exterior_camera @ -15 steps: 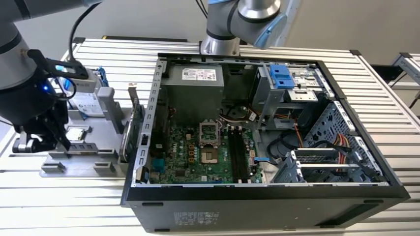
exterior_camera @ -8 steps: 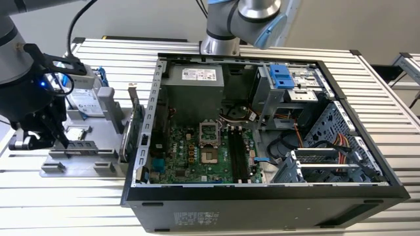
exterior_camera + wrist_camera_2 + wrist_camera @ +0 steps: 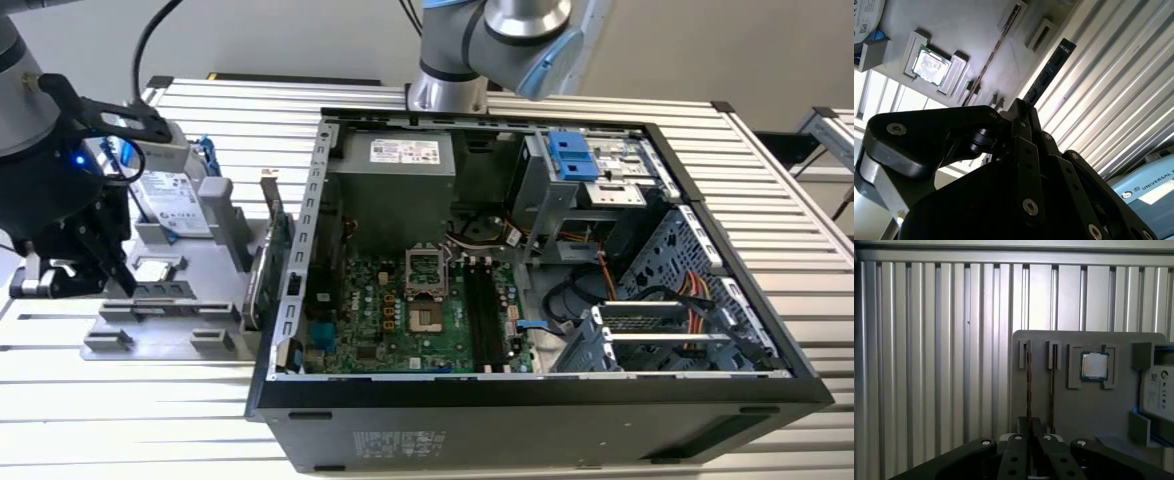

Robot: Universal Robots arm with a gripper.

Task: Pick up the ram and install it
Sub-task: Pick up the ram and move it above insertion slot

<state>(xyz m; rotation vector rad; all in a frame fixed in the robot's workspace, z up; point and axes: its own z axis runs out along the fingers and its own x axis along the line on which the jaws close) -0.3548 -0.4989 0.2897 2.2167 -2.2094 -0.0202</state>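
Observation:
The ram [image 3: 1048,72] is a slim dark blue stick with chips, and it juts out from between my gripper's [image 3: 1023,111] shut fingers. In the first wrist view I see the ram [image 3: 1028,382] edge-on, rising from the gripper [image 3: 1029,432] in front of the grey parts holder [image 3: 1089,410]. In the exterior view the gripper [image 3: 60,275] hangs at the left, over the holder's [image 3: 160,320] left end. The open computer case [image 3: 534,260] lies to the exterior view's right, with the motherboard's long memory slots [image 3: 478,310] facing up.
The holder also carries a processor chip [image 3: 1094,365], a second thin stick [image 3: 1052,382] in a slot, a silver hard drive [image 3: 174,190] with blue rails and an upright expansion card [image 3: 274,260]. A second arm's base [image 3: 447,90] stands behind the case. The table [image 3: 120,400] is ribbed aluminium.

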